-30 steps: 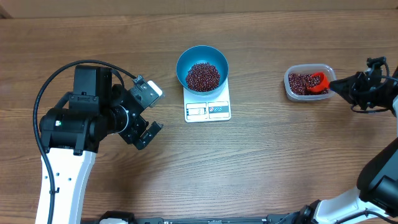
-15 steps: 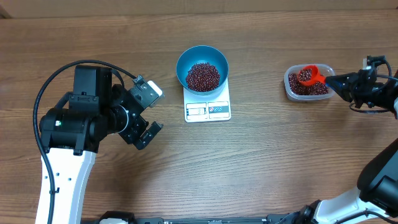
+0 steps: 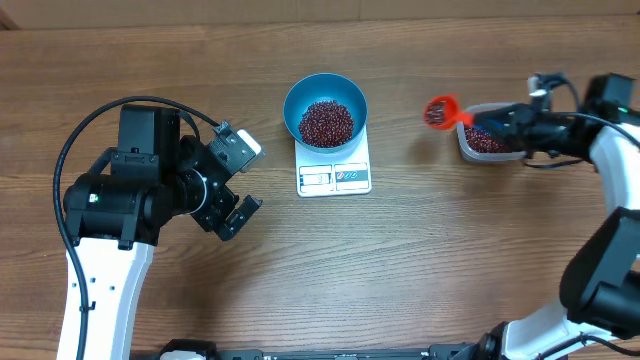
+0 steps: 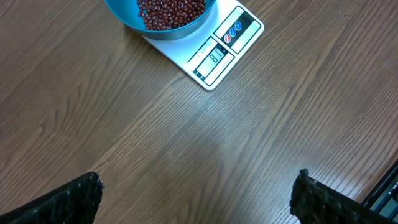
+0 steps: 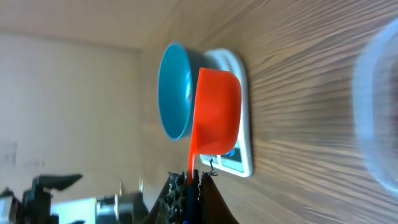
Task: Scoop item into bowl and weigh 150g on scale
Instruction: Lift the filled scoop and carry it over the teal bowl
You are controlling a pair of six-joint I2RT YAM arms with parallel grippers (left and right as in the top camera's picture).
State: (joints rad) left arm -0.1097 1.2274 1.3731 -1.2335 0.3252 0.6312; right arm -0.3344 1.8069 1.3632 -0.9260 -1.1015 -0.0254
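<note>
Partway: bowl (image 3: 325, 95) sits on the scale (image 3: 335, 178), beans (image 3: 327, 123) mounded inside. My right gripper (image 3: 503, 121), clamped on the handle of a loaded scoop (image 3: 438, 111), holds it right of the scale. Left gripper (image 3: 248, 181) spread wide, empty, left of the scale. Pouring and weight check remain.

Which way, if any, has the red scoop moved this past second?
Yes: the red scoop moved left, out of the clear tub, toward the bowl.

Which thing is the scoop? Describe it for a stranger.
Find the flat white rectangular scale mid-table, carrying the round blue plastic bowl. Between it and the clear plastic tub to its right, the right gripper holds the small red-orange measuring cup, the only red-orange thing.
</note>
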